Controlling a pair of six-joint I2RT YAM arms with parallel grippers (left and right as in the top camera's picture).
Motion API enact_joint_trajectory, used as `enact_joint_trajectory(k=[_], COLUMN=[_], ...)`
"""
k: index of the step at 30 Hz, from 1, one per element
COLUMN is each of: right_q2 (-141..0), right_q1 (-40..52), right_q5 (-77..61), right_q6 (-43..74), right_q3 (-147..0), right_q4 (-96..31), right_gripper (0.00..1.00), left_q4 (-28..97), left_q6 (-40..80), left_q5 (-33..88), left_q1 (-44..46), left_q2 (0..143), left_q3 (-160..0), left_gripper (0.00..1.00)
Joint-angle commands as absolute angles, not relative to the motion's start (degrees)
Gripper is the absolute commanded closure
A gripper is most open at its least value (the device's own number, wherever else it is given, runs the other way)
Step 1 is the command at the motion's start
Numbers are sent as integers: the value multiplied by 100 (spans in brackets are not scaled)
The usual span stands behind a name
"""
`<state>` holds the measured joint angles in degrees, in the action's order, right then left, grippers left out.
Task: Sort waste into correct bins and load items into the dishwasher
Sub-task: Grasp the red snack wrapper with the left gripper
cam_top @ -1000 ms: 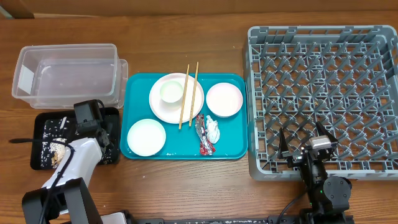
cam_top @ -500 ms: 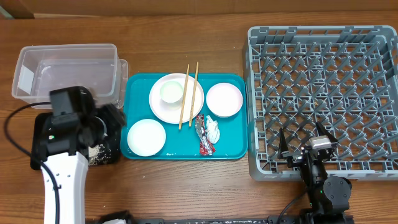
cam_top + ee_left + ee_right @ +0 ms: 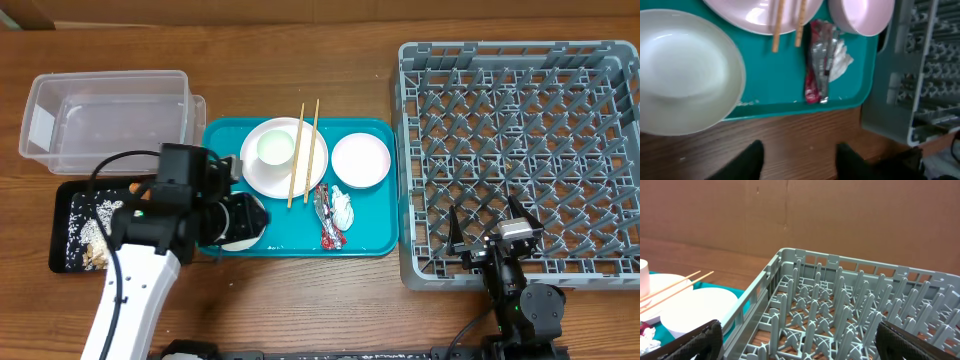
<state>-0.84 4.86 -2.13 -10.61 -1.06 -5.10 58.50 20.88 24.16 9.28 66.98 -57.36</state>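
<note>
While food scraps [image 3: 92, 235] lie in the black tray [image 3: 55, 230] below the clear tub [image 3: 105, 120], the left gripper [image 3: 800, 155] hangs by a white bowl [image 3: 685, 70] on the teal tray [image 3: 775, 85], jaws partly apart and empty. The wrapper [image 3: 817, 65] and tissue [image 3: 842, 57] lie further right. The right gripper [image 3: 800, 340], jaws wide and empty, sits at the grey rack [image 3: 520, 150].

Wooden table [image 3: 300, 60], bearing a clear tub [image 3: 108, 76], black tray [image 3: 57, 228], teal tray [image 3: 372, 226], grey dish rack [image 3: 405, 150]

The left arm [image 3: 135, 275] has swung right, still hiding the right part of the black tray [image 3: 62, 190], whose rice and scraps [image 3: 92, 232] now lie partly uncovered. Its pincer [image 3: 802, 157] now hangs over the teal tray [image 3: 290, 232], partly hiding the front-left white bowl [image 3: 685, 70].
</note>
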Motion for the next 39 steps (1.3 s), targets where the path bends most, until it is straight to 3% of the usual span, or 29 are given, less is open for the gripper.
enact_joint_trajectory(k=[1,5,7,13,18,30,36,39], right_q2=[-43,-43,-45,-43,-43,-43,-43,-43], right_q1=[484,484,484,484,484,484,484,484], right_q5=[-224,-224,-224,-224,-224,-224,-224,-224], right_q6=[-1072,-1072,-1072,-1074,-1072,-1072,-1072,-1074], right_q3=[-49,-49,-49,-49,-49,-49,-49,-49], right_q4=[-462,-462,-462,-462,-462,-462,-462,-462], right_gripper=[0,0,0,0,0,0,0,0], left_q4=[5468,4939,4759,4007,3717,3385,3378,3380], left_q6=[2628,2971,3166,3312,4106,4591,4591,4589], left_q5=[2480,1811,1463,1140,180,104,86,-56], left_q1=[1592,2220,2469,2906,3426,3802,3802,3802], left_q2=[6711,6720,6781,7159,8088,9581,9703,9708], left_q3=[-5771,-5771,-5769,-5769,-5769,-5769,-5769,-5756], left_gripper=[40,39,46,50,44,40,44,53])
